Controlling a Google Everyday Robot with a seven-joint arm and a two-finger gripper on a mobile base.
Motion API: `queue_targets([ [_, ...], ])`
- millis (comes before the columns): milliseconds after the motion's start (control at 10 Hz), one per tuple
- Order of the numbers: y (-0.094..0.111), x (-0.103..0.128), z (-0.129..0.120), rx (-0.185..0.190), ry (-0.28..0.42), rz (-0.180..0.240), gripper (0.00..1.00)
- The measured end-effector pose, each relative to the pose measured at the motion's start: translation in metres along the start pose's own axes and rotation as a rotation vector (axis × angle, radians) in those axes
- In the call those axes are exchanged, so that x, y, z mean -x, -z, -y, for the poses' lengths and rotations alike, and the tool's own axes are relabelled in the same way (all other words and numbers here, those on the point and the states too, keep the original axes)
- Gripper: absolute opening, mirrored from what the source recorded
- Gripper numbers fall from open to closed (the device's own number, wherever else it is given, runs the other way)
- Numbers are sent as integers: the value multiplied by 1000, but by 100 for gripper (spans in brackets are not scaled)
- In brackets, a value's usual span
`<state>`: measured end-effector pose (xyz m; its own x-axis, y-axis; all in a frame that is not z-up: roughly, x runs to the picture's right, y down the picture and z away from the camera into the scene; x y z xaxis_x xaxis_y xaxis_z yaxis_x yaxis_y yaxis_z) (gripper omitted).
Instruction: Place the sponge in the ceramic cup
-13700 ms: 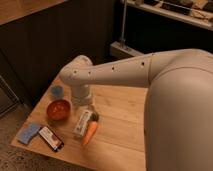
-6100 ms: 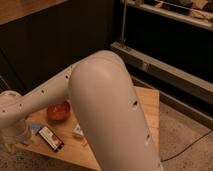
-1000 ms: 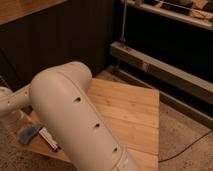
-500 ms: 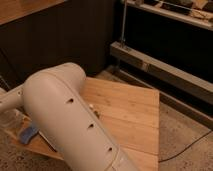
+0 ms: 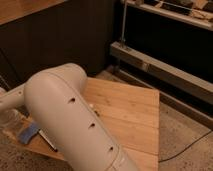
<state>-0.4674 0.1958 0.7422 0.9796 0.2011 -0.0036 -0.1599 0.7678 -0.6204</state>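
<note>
Sponge, the small flat light blue soft pad [image 5: 28, 134], is lying on the pale wooden table [image 5: 131, 111] near its left corner, just beside a dark rectangular packet [image 5: 48, 142]. It is not sitting in the small round pale blue ceramic cup, which my bulky white arm [image 5: 65, 107] is hiding. My gripper [image 5: 6, 119] is hanging at the left edge, close to the sponge; I cannot tell whether it is holding anything. Getting the sponge into the cup is what I am judging left.

No text, label or number was legible. The gripper [image 5: 8, 119] hung over the wooden table's [image 5: 131, 107] left edge.
</note>
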Motion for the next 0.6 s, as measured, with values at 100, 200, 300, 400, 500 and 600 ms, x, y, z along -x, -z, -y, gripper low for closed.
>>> queue_targets([
  [100, 1, 6, 3, -9, 73, 26, 65],
  [200, 5, 13, 8, -24, 177, 58, 65],
  [300, 7, 19, 12, -43, 287, 80, 65],
  [400, 9, 24, 15, -61, 375, 92, 65],
  [500, 12, 29, 18, -80, 469, 100, 65],
  [600, 13, 31, 20, -95, 540, 101, 65],
])
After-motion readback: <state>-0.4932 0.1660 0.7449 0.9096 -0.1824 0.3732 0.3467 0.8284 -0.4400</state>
